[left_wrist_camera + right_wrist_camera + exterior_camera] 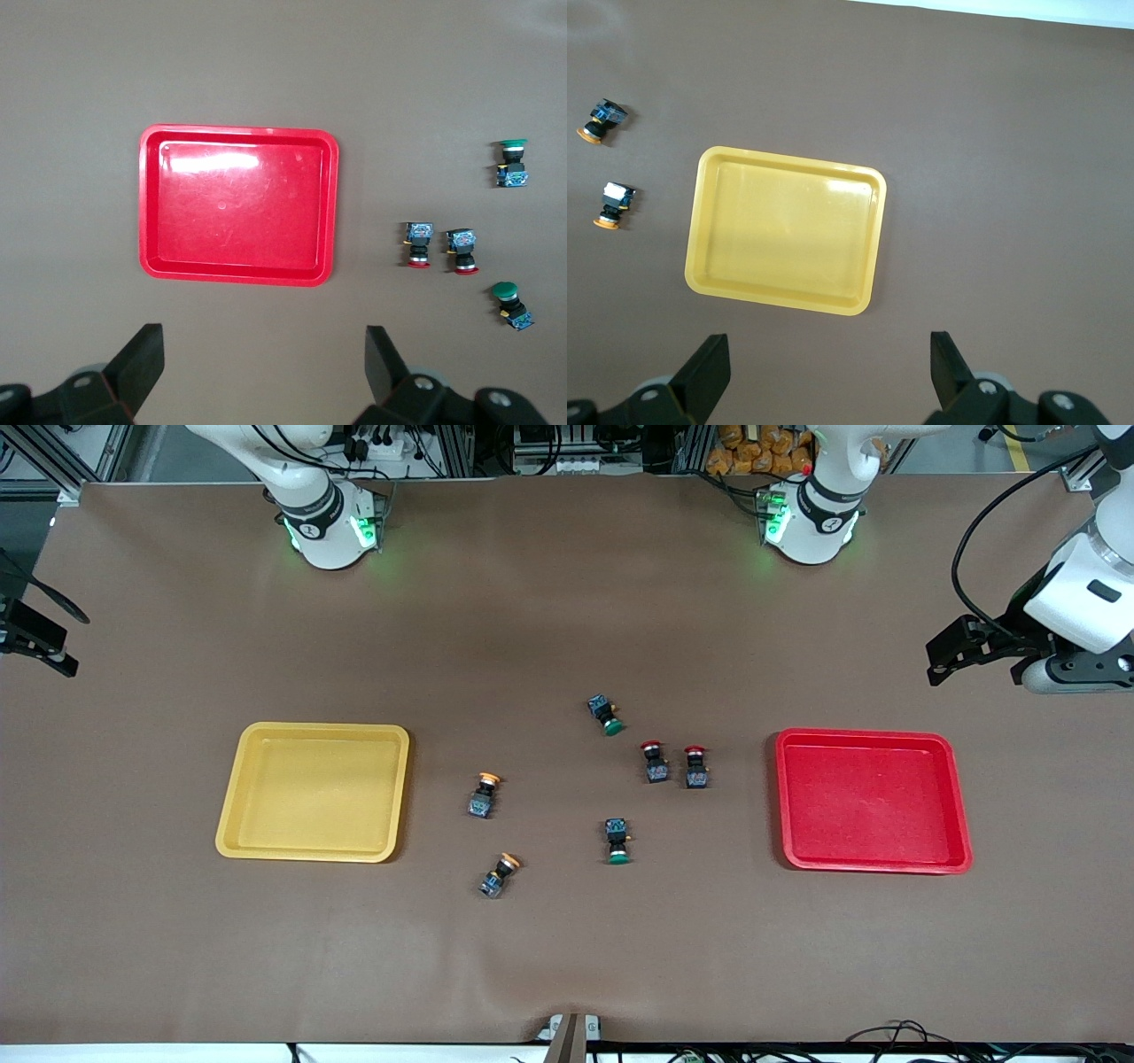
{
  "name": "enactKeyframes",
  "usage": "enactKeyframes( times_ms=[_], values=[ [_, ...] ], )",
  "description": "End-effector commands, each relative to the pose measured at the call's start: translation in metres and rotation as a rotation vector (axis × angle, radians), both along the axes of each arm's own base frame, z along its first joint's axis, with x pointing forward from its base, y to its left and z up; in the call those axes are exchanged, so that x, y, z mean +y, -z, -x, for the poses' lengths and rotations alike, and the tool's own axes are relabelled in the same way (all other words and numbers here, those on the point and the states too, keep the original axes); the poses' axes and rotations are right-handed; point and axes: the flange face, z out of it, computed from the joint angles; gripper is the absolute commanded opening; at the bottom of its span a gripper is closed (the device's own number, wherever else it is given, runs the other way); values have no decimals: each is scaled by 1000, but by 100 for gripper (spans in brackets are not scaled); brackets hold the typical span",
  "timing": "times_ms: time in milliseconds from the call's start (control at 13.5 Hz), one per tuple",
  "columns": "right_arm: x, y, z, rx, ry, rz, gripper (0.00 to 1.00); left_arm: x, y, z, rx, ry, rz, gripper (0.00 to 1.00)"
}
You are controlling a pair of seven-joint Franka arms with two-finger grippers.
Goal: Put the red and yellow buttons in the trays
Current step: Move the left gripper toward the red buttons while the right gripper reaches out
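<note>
Between both empty trays [404, 797] [961, 815] lie buttons [654, 762].

Buttons [656, 763] between two trays [314, 792]

This is looking like a robotics lab. Two white arm bases [323, 522] with glowing green indicator lights are standing along one edge of a wide worktop [177, 957] covered in plain brown sheeting. Just past that edge, aluminium framing [53, 465], bundled black cables [390, 452] and power strips are crowding the background. A black gripper [35, 642] is hanging over the worktop's end near the right arm's base.
</note>
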Motion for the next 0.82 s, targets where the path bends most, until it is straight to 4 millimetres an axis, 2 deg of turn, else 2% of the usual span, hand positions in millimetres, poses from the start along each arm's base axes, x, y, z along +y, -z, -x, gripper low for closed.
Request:
enactKeyframes(
  times_ms=[0,445,520,594,742],
  values=[
    [3,-7,-1,-3,10,-8,100,-3,-5,-3,-10,47,-29,100],
    [2,-7,-1,-3,43,-13,100,4,0,-7,-1,54,-23,100],
    [2,-7,-1,-2,69,-16,100,2,6,-10,6,53,-25,100],
    [3,-7,-2,-3,83,-17,100,-4,20,-16,34,63,-27,100],
    [3,-8,-1,-5,83,-17,100,-12,28,-14,61,72,-28,100]
  ],
)
